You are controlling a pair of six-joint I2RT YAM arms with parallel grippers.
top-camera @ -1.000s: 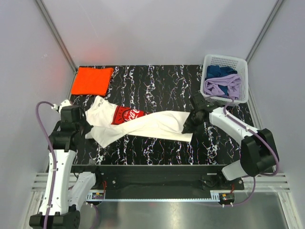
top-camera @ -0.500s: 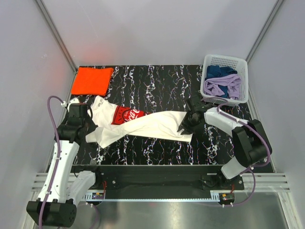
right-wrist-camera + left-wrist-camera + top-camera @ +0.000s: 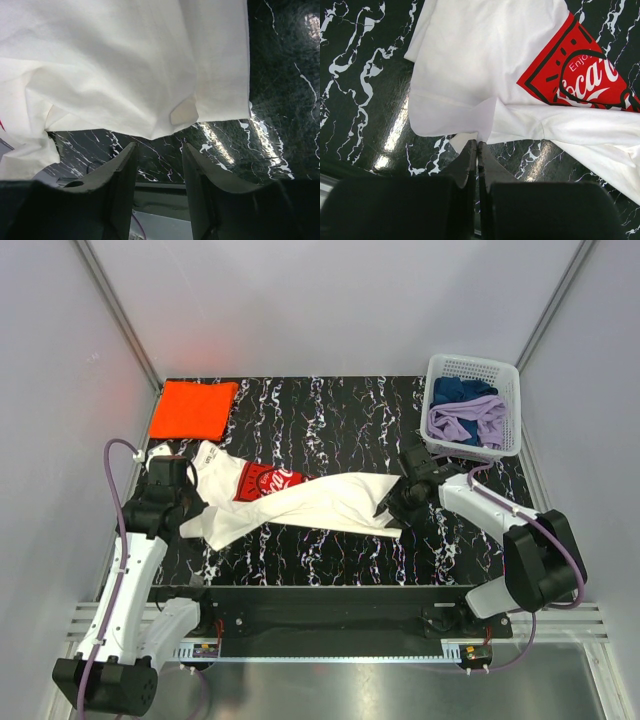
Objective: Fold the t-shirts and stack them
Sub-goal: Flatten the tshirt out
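The left gripper (image 3: 477, 145) is clenched, its two fingers pressed together on the near edge of the white t-shirt (image 3: 330, 500), where a small flap of cloth sits at the tips. The right gripper (image 3: 158, 146) is released, fingers spread well apart, low over the black marbled table (image 3: 330, 420) with the shirt's hem corner just beyond the tips and nothing between them. The white t-shirt lies crumpled in a long band across the middle of the table, stretching from one gripper to the other, with its red printed graphic (image 3: 585, 75) showing towards the left end. A bright orange t-shirt (image 3: 193, 408) lies folded flat at the far left corner, apart from the white one. At the far right corner stands a white plastic basket (image 3: 512, 410) holding blue and purple garments
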